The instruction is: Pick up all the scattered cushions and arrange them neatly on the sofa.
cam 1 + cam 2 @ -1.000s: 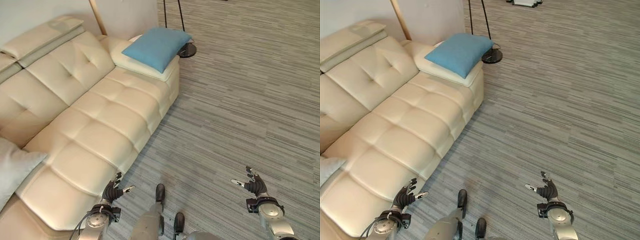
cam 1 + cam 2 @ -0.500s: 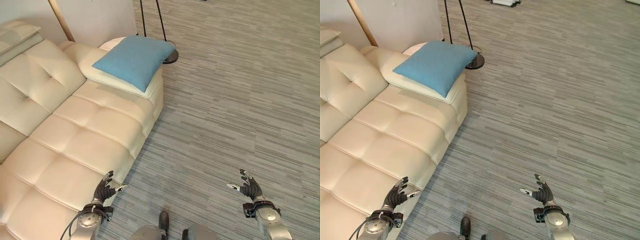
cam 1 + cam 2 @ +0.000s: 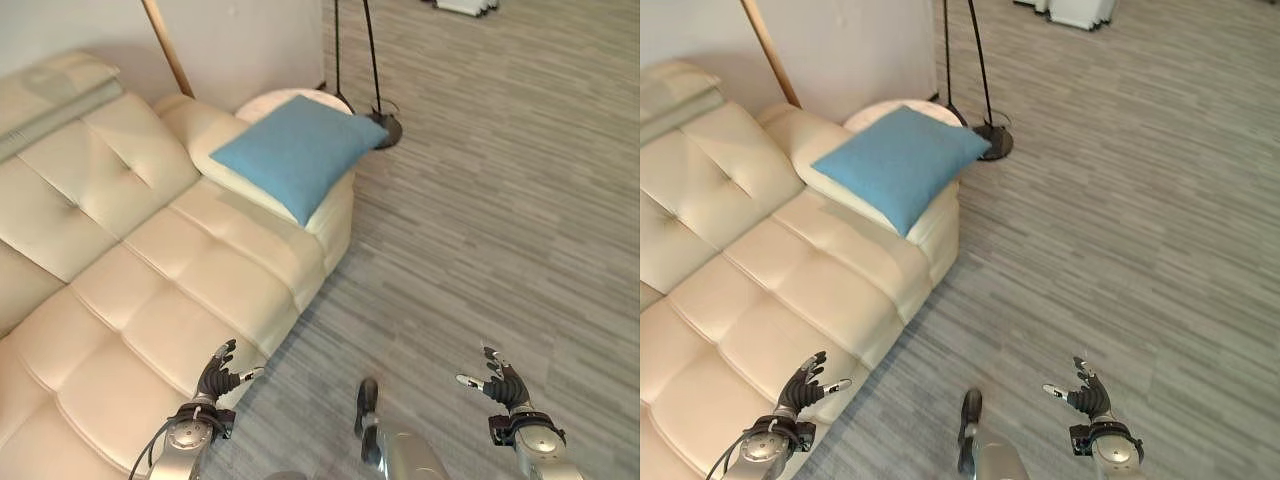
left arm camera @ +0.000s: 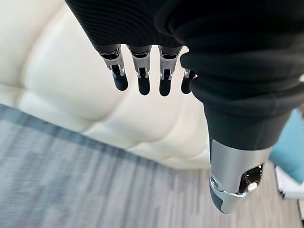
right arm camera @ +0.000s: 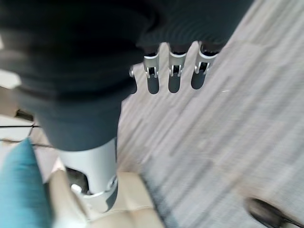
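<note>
Blue cushion [image 3: 297, 152] lying on sofa [image 3: 150, 300] arm at upper centre, well beyond left hand [image 3: 216, 379], the nearer; right hand [image 3: 503, 388] lower right; both relaxed, empty.

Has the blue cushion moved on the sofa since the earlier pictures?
No. The blue cushion lies on the same sofa armrest, by the lamp base; the camera shifted.

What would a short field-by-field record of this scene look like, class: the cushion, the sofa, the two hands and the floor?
cushion: square blue fabric cushion, lying on the sofa's end armrest
sofa: cream tufted leather sofa
left hand: open, empty, at the sofa's front edge
right hand: open, empty, over the floor
floor: grey striped carpet
nearby: black floor lamp base beyond the cushion
</note>
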